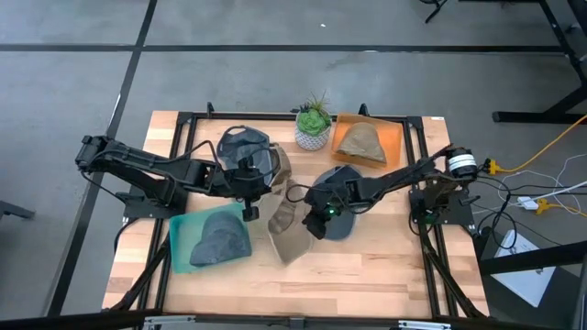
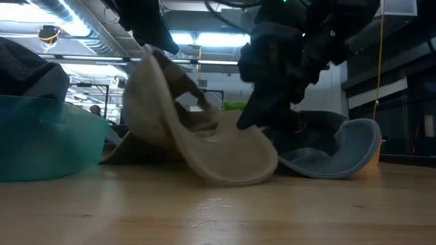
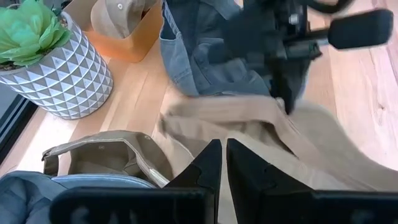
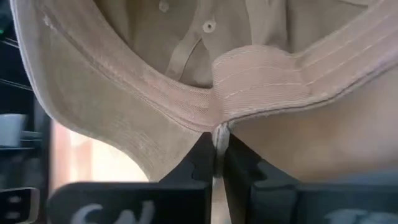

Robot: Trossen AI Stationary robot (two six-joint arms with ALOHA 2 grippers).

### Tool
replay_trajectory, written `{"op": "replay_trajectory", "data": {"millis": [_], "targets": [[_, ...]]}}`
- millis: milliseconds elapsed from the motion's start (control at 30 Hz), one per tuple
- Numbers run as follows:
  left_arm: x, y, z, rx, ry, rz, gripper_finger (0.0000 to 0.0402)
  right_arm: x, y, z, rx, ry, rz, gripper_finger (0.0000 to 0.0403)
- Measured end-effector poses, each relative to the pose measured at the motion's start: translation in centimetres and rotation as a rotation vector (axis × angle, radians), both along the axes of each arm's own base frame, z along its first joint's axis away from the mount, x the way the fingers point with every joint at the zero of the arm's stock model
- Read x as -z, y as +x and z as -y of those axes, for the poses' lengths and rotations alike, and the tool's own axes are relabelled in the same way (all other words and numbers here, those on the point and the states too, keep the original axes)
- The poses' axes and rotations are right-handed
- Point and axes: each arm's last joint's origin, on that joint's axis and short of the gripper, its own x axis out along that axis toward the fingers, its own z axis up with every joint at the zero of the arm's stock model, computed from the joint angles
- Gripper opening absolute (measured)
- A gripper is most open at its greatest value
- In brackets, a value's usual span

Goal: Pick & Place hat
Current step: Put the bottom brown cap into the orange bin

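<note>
Look at the tan hat (image 1: 286,229) first; it sits in the middle of the table (image 1: 367,275), upside down and partly lifted, just beside the teal bin (image 1: 183,246) that already has a dark grey hat (image 1: 220,238) in it.

Your right gripper (image 4: 214,163) is closed tight on the edge of the tan hat; in the right wrist view you can see the two fingers pinching the seam where the brim meets the band. Your left gripper (image 3: 222,167) is closed too, with its fingers pressed together; it sits at the other side of the tan hat, and you cannot tell if any cloth is caught between them.

A blue denim hat (image 1: 339,213) lies right next to the tan hat, on the far side from the teal bin; another hat (image 1: 249,151) lies behind the tan hat, near the potted plant (image 1: 314,124); past the plant an orange bin (image 1: 390,147) holds a light brown hat (image 1: 360,139).

It looks like you are at the pick step; the grab is made but the hat is not placed yet. Next you likely need to lift the tan hat clear of the denim one; go slow, because the soft cloth may sag or slip.
</note>
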Motion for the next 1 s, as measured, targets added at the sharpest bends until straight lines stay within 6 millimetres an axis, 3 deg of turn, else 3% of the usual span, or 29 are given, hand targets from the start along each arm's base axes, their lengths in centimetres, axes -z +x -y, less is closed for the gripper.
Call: {"op": "replay_trajectory", "data": {"millis": [200, 400, 600, 767, 1000], "targets": [[-0.3, -0.2, 0.0, 0.0, -0.001, 0.013, 0.002, -2.5, -2.1, -0.1, -0.057, -0.31, -0.016, 0.0017], [-1.0, -0.6, -0.1, 0.0, -0.006, 0.047, 0.002, -4.7, -3.5, -1.0, -0.142, -0.755, 0.014, 0.0019], [-1.6, -0.1, 0.2, 0.083, -0.049, 0.123, 0.002, -6.2, -4.1, -0.9, -0.009, -1.151, -0.039, 0.0019], [-2.4, 0.4, 0.6, 0.164, -0.09, 0.216, 0.002, -7.2, -3.6, -0.5, 0.1, -1.258, -0.009, 0.0022], [-2.5, 0.4, 0.3, 0.079, -0.035, 0.222, 0.002, -8.7, -2.8, -0.5, 0.177, -1.261, 0.132, 0.0023]]}}
